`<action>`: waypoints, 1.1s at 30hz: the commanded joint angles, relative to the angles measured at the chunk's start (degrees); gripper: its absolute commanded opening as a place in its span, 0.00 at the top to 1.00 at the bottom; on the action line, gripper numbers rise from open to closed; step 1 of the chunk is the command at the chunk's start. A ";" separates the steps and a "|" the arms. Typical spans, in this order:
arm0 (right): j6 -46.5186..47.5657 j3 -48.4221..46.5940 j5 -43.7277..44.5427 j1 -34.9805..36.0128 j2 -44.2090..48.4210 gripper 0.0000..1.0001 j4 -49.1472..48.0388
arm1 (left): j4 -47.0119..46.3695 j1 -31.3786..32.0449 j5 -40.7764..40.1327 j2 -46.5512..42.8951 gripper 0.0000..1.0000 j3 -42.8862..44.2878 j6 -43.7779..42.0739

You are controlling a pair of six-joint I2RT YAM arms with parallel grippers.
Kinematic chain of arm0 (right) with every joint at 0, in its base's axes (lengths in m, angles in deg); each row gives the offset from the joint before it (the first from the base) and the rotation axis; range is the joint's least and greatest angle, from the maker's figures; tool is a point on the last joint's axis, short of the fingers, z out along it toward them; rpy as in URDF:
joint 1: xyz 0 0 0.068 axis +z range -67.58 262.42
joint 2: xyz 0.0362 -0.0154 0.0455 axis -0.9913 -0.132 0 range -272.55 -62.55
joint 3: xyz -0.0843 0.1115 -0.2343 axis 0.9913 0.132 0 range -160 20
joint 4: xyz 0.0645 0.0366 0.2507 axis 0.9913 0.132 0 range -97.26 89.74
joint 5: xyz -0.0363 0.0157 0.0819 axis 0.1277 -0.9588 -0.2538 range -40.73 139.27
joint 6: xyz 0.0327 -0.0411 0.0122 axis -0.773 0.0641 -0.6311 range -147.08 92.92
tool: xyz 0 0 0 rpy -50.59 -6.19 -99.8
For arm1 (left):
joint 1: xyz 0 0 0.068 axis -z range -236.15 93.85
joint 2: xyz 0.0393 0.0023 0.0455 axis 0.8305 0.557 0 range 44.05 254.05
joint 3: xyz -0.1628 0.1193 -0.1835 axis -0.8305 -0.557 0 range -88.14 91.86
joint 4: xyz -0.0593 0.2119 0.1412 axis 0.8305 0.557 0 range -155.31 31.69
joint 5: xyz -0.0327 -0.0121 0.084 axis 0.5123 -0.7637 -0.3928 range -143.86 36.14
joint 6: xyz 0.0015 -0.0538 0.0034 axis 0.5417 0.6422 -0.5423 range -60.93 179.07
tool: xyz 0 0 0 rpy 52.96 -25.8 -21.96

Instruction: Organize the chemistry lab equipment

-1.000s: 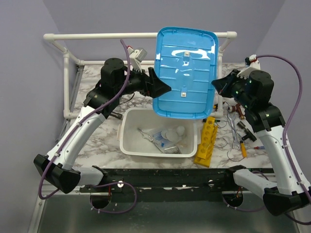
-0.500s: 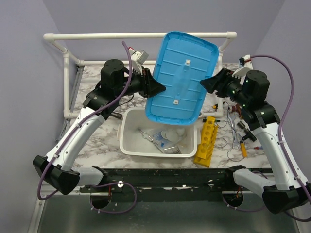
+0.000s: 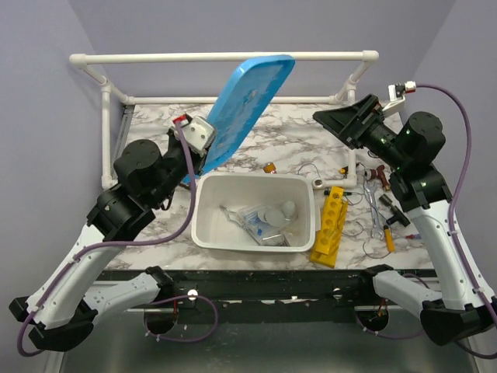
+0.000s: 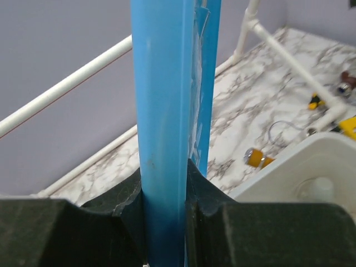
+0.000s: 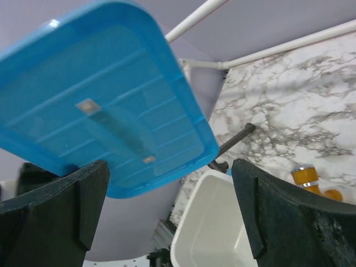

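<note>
Blue lid point(image 3: 245, 109) tilted up on edge above far-left corner of white tub point(image 3: 203, 225), left hand point(image 4: 164, 194) clamped on its low edge. Right hand point(image 3: 328, 120) wide, apart from lid. Yellow rack point(image 3: 330, 225) on surface point(image 3: 155, 233) just right of tub; clear glassware point(image 3: 272, 214) inside tub.

Grey-veined marble tabletop point(image 3: 159, 225), white rectangular plastic tub point(image 3: 256, 178) set at its middle, yellow holed test-tube rack point(image 3: 329, 229) laid just beside the tub, metal scissor tongs point(image 3: 373, 208) laid further right.
</note>
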State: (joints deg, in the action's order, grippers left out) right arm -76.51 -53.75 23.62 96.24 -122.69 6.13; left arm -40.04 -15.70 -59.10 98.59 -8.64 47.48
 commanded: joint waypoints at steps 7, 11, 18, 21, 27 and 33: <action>-23.31 2.24 -0.35 0.14 -0.24 0.00 -9.50 | -8.10 14.22 -24.87 -4.03 1.00 -14.88 -23.03; -21.69 -1.08 -0.26 0.15 -3.94 0.00 1.43 | -9.75 19.55 -30.39 -2.19 1.00 -17.49 -28.29; -24.67 4.64 -4.80 0.41 -5.40 0.00 2.26 | -10.65 25.03 -33.17 0.97 1.00 -18.83 -30.46; -24.37 6.18 -4.19 0.48 -4.40 0.00 2.40 | -12.82 27.03 -34.86 2.11 1.00 -20.19 -33.03; -24.55 8.25 -6.51 0.57 -4.29 0.28 0.38 | -14.86 29.82 -35.76 3.24 1.00 -22.44 -35.63; -23.39 9.43 -5.27 0.54 -2.23 0.71 1.02 | -13.84 31.09 -36.45 2.31 0.89 -23.56 -34.30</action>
State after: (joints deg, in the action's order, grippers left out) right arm -100.90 -45.36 19.69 96.35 -127.35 7.84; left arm -53.04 14.04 -94.00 101.87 -31.28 12.64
